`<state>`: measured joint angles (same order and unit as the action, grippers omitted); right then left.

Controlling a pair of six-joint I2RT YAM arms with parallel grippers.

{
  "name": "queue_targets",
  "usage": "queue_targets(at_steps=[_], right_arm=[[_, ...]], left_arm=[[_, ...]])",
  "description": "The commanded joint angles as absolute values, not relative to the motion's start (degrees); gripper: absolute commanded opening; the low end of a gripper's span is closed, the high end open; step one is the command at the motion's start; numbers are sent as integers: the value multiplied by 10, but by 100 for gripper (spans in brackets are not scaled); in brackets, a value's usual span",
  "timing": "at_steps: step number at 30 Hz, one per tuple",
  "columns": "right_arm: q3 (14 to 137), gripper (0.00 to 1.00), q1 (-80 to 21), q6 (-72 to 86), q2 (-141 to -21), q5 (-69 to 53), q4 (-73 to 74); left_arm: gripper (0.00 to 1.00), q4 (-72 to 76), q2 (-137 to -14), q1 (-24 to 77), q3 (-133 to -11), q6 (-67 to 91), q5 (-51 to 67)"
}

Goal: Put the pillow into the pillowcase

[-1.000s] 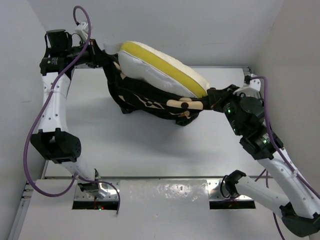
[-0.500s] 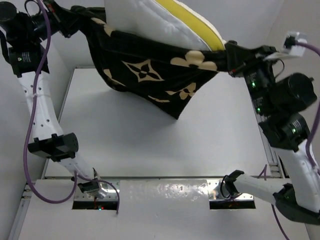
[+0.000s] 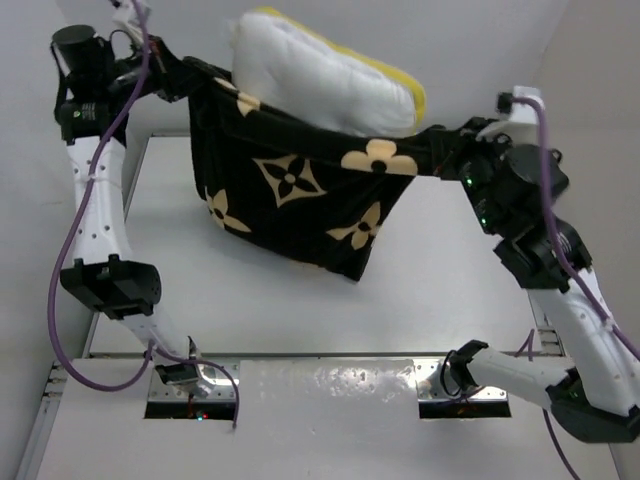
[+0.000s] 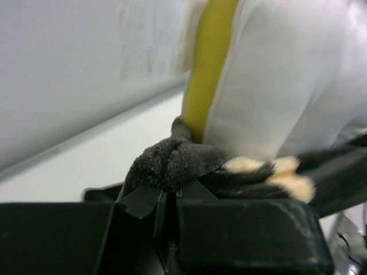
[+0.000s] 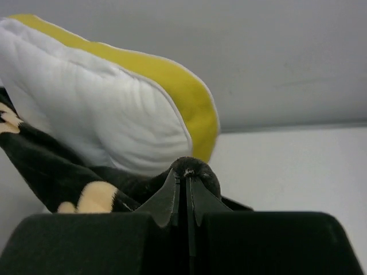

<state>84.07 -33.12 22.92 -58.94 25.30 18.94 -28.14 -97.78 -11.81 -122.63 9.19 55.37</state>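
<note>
Left gripper [image 3: 188,78] is clamped on a bunched corner of the pillowcase [image 3: 290,195] rim, with black plush pinched right at its fingertips in the wrist view. Right gripper [image 3: 437,152] is the same, jaws closed tight on the opposite rim corner. Both are raised well above the table [image 3: 450,290], with the case mouth stretched taut between them. The body of the case sags below both grippers; its lowest corner is near the table, contact unclear. Between the two grippers sits the pillow [image 3: 320,85]. Its lower part is down inside the mouth and most of its bulk stands above the stretched rim, just beside each gripper, with the yellow-green band on the side away from the arm bases. Step looks like seating the pillow down into the case: started, far from done. Next move likely calls for both pinches held firm with the mouth spread, then a lift or shake so the pillow slides deeper. Risks are the rim slipping from a pinch, or the pillow tipping out over the far edge.
</note>
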Motion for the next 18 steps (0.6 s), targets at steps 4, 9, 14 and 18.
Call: queue_targets(at_steps=[4,9,14,18], right_arm=[[1167,0,-329,195,-736,200,246],[1028,0,-329,231,-645,194,153],[770,0,-329,231,-563,267,94],[1064,0,-329,175,-659,228,159]], left_arm=[[0,-246,-1022,-113,-1444,87,509],[0,-291,-967,-132,-1336,63,538],[0,-304,-948,-136,-1192,-17,489],[0,-282,-1001,-175,-1424,26,498]])
